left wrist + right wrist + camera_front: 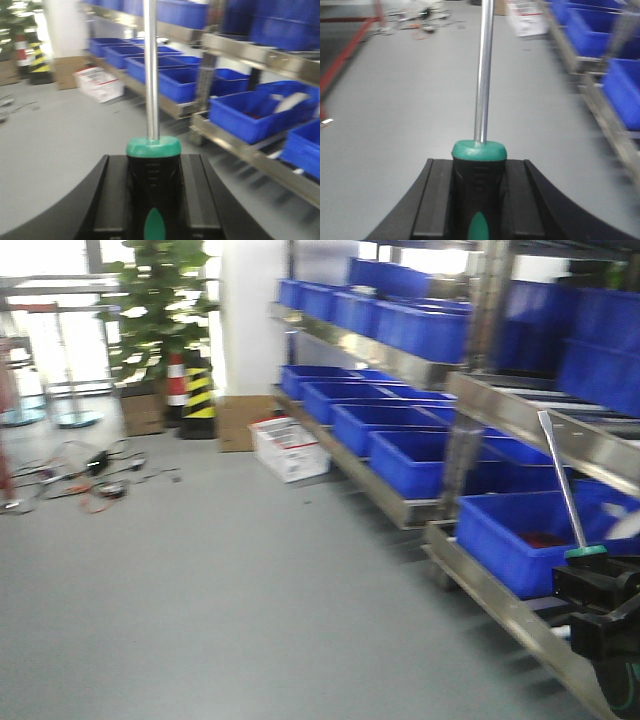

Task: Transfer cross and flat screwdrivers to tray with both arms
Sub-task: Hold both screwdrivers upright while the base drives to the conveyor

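Both arms are loaded. The left gripper [154,192] is pinched onto the black-and-green handle of the left screwdriver [151,75], with a pad flat against each side. The green collar sits just past the fingertips. The silver shaft sticks straight out ahead of the gripper and runs off the top of its view, so I can't tell which tip it has. Blue crates [250,112] on a steel rack [260,56] are ahead and to its right, and a white box [99,84] is ahead-left on the floor.

The right gripper [479,195] is the same deal: clamped on the right screwdriver [484,75] by the handle, shaft pointing straight ahead, tip out of frame. There's grey floor [410,110] beyond it and some cables [420,20] far ahead-left.
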Motion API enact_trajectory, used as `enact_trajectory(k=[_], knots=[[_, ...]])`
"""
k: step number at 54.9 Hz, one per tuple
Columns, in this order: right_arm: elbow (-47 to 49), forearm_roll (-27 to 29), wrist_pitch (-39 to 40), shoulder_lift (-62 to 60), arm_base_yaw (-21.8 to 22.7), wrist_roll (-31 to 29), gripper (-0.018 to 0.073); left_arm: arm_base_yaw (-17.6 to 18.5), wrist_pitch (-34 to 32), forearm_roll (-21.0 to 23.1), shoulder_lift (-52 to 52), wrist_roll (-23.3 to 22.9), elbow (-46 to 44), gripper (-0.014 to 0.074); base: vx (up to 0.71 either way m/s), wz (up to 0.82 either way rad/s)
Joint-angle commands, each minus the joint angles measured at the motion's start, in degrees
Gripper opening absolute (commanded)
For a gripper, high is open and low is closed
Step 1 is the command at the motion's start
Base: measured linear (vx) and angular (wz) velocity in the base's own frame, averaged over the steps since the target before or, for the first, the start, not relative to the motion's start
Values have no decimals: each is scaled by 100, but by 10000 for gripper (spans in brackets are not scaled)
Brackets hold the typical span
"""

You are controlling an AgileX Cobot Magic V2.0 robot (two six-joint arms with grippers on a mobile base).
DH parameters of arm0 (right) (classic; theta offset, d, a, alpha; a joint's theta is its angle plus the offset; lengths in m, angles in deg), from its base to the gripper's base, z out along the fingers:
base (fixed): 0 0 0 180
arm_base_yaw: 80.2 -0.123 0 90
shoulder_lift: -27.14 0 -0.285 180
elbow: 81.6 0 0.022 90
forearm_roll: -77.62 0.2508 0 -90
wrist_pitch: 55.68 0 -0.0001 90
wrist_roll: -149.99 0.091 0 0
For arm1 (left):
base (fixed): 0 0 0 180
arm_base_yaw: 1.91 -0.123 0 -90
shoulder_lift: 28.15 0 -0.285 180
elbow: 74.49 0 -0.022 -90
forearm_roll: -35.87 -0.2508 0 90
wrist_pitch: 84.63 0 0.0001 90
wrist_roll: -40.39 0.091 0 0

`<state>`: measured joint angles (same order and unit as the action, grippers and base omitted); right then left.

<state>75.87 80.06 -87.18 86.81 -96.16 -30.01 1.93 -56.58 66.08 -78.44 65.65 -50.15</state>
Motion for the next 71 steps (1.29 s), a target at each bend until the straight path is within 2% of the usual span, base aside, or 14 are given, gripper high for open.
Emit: enact_trajectory(k=[1, 71], knots=[[179, -40, 439, -66, 10, -40, -8, 20, -462, 157, 5, -50, -147, 1, 47, -82], [179, -40, 439, -66, 10, -40, -8, 20, -462, 157, 5, -50, -147, 1, 39, -75]])
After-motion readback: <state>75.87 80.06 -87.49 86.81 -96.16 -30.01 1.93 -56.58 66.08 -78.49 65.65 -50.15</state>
